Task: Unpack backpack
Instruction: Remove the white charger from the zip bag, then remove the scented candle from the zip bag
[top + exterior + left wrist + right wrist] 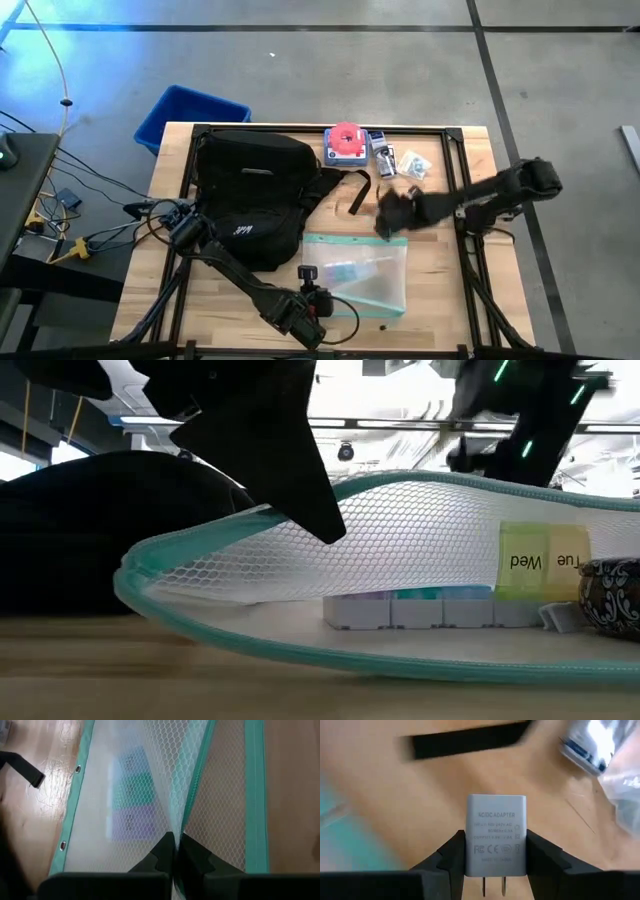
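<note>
Low in the high view, the left gripper (173,851) pinches a fold of the mesh zip pouch (362,270); we expect the pill organizer (455,605) inside to slide if that netting slips. Mid-right, the right gripper (495,851) clamps an AC/DC adapter (495,835) by its sides; a loose hold could drop it near the strap (358,192). The backpack (250,195) lies upper left.

charger (495,836): "AC/DC ADAPTER", "FC" | pill box (545,563): "Wed", "Tue"
</note>
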